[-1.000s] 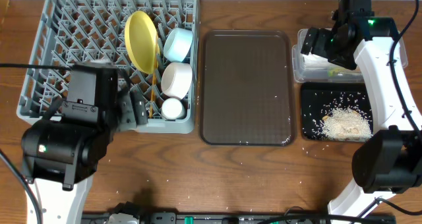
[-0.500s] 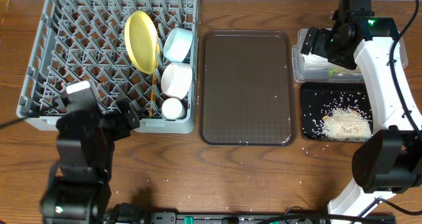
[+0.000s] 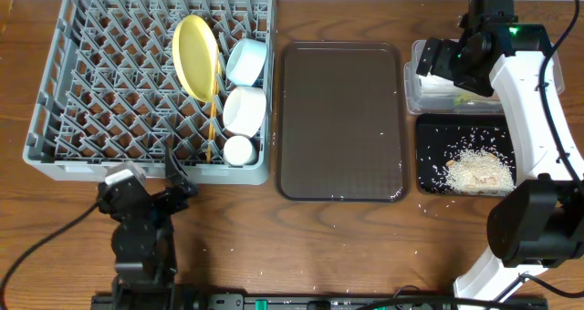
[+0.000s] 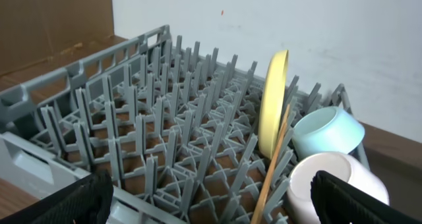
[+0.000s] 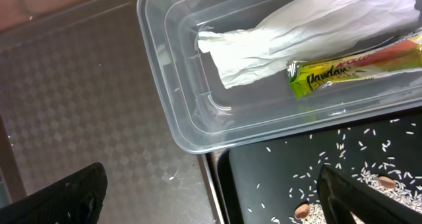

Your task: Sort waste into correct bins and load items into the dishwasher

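Observation:
The grey dishwasher rack (image 3: 109,73) holds an upright yellow plate (image 3: 195,56), a light-blue bowl (image 3: 246,61), a white bowl (image 3: 245,109), a white cup (image 3: 239,150) and chopsticks (image 3: 212,128). My left gripper (image 3: 179,178) is open and empty, raised in front of the rack's near edge. In the left wrist view the plate (image 4: 273,102) and chopsticks (image 4: 273,165) stand beyond the left gripper (image 4: 217,211). My right gripper (image 5: 211,204) hangs open and empty over the clear tub (image 5: 171,99), which holds the napkin (image 5: 297,26) and wrapper (image 5: 349,66). Rice (image 3: 474,170) lies in the black tray (image 3: 433,137).
A flat brown serving tray (image 3: 340,109) lies between the rack and the two bins. The right arm's white links stretch along the table's right edge. A few grains lie scattered on the wood near the front.
My left arm has pulled back from over the rack's front left part to just in front of the rack's near edge, with the gripper still open. The right arm has not moved.

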You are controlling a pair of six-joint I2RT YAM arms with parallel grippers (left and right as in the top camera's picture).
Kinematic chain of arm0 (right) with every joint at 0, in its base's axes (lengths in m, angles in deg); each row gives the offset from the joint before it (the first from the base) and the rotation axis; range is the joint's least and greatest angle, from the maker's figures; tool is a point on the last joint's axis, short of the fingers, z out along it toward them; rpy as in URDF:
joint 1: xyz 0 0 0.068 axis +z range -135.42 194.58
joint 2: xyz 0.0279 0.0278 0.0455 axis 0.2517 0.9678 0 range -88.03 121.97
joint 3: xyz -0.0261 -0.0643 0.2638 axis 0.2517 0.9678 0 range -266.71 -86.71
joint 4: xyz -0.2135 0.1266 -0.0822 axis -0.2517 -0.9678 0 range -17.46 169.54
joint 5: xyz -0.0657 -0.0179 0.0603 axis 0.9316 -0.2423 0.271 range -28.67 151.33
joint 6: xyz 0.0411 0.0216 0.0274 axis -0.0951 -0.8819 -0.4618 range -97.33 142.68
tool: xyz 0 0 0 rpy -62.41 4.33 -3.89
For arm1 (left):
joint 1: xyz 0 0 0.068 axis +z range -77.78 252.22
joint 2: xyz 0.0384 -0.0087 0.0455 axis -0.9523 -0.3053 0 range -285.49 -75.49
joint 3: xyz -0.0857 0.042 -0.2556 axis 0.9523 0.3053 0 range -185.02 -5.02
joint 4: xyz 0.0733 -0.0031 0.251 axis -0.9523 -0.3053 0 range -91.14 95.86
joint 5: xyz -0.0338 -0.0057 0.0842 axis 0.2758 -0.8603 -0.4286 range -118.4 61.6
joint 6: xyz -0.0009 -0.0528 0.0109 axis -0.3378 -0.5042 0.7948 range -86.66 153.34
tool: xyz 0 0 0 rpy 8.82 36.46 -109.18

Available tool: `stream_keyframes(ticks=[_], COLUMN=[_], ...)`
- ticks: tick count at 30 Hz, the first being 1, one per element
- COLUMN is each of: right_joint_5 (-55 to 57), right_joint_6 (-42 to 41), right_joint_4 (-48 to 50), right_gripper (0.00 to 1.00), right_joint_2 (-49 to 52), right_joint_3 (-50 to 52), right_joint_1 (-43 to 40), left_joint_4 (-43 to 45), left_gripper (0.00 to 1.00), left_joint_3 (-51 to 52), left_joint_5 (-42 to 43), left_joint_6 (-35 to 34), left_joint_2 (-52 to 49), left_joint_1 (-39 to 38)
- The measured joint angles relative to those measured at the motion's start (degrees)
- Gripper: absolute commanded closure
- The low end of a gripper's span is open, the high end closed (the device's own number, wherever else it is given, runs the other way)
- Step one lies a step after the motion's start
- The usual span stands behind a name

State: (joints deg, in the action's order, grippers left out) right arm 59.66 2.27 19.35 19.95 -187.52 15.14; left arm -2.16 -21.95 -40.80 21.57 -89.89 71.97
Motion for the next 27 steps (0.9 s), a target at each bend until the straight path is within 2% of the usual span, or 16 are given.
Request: stream_keyframes(ticks=[7, 12, 27], right_joint_5=[0.0, 0.0, 0.0], right_joint_6=[0.0, 0.0, 0.0], right_joint_4=[-0.02, -0.02, -0.02], right_gripper=[0.01, 0.01, 0.01], right_joint_2=[0.0, 0.0, 0.0], right_joint_3=[0.0, 0.0, 0.0], right_joint_1=[0.0, 0.0, 0.0], left_joint_4=[6.6, 7.98, 7.65], left_gripper=[0.03, 0.03, 0.03], left_joint_3=[9.33, 13.46, 15.82], left_joint_5=[0.02, 0.02, 0.04], left_joint_6=[0.0, 0.0, 1.79], left_joint_2=[6.97, 10.54, 13.77], left_joint_1=[0.09, 0.11, 0.2])
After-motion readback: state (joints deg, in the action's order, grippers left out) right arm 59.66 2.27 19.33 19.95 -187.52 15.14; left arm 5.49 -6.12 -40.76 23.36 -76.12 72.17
